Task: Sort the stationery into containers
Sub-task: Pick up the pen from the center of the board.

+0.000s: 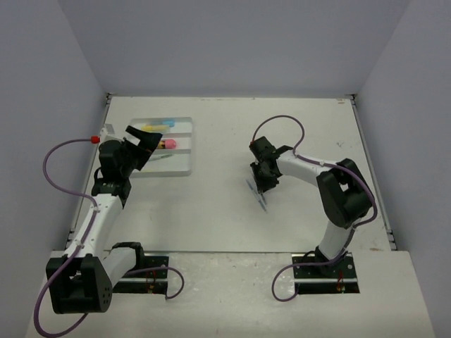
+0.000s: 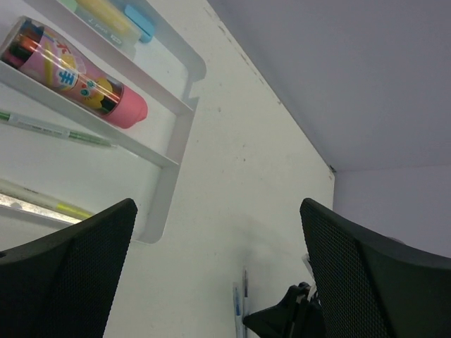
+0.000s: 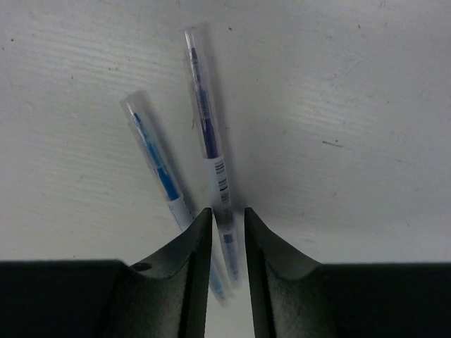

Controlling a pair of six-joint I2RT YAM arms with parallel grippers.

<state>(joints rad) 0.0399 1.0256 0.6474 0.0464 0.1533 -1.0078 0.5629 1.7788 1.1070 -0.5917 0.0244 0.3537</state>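
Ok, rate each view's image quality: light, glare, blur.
Top external: even diffuse light, soft shadows, translucent whitish three-compartment tray low in contrast. Left wrist: glare streak in the tray's nearest compartment; left gripper's black fingers crowd the foreground. Right wrist: clear dark-blue pen sharp at its far end, blurred between the right gripper's fingers.

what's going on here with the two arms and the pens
Two robot arms are sorting stationery into a three-part tray. The right pincer is closing around a dark blue pen on the table, with a light blue pen right beside it. The left pincer hangs open and empty near the tray, which holds a pink tube in its middle section, green pens in one outer section and a yellow marker in the other.
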